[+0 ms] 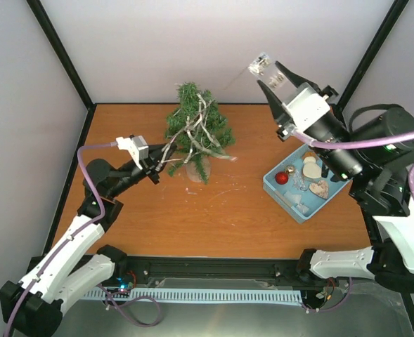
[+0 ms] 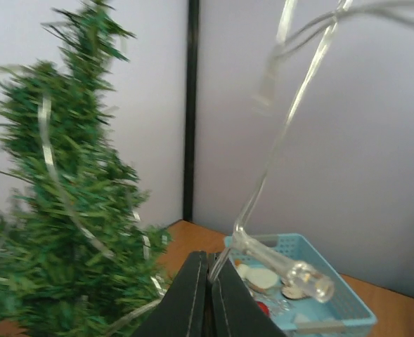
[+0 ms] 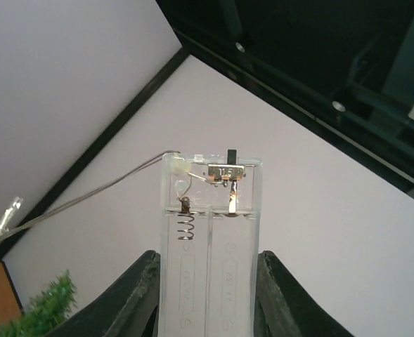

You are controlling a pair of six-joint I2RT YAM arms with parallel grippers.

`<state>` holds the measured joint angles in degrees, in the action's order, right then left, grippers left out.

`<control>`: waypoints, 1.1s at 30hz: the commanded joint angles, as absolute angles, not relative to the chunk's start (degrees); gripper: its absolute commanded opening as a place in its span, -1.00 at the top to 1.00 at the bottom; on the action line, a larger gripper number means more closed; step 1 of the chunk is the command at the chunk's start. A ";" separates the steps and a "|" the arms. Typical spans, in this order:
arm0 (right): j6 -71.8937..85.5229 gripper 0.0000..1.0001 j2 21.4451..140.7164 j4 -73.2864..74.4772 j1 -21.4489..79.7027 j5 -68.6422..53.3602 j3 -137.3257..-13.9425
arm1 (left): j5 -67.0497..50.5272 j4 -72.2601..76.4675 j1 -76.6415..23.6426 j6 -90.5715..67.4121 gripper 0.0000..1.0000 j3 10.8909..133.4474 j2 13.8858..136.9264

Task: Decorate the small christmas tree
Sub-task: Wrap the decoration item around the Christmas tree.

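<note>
Branches of the small bushy green christmas tree [image 1: 196,137], standing rear-centre on the orange tabletop [image 1: 228,225], looked soft and light; I judged the low trunk the safest hold. My left fingers [image 2: 182,305] were pinched shut on the clear light-string wire [image 2: 280,144]; my right fingers [image 3: 133,298] gripped the transparent battery box [image 3: 210,232].

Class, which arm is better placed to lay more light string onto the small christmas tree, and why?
Left, probably. The left hand sits beside the small christmas tree, shut on the light string. The right hand holds the battery box high, away from the tree.
</note>
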<state>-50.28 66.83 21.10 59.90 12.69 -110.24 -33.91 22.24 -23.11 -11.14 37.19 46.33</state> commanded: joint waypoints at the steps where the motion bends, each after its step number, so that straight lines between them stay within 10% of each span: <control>1: -53.45 0.54 61.70 13.59 60.25 18.67 -109.34 | -24.89 13.52 -20.35 -11.50 0.99 39.85 47.37; 27: -71.08 0.58 56.08 -19.82 60.23 23.29 -108.90 | -16.26 5.28 -13.74 -15.24 0.99 44.18 50.33; 33: -62.98 0.55 54.32 -0.99 60.23 19.14 -109.03 | -19.54 6.43 -13.62 -16.47 0.99 45.39 51.35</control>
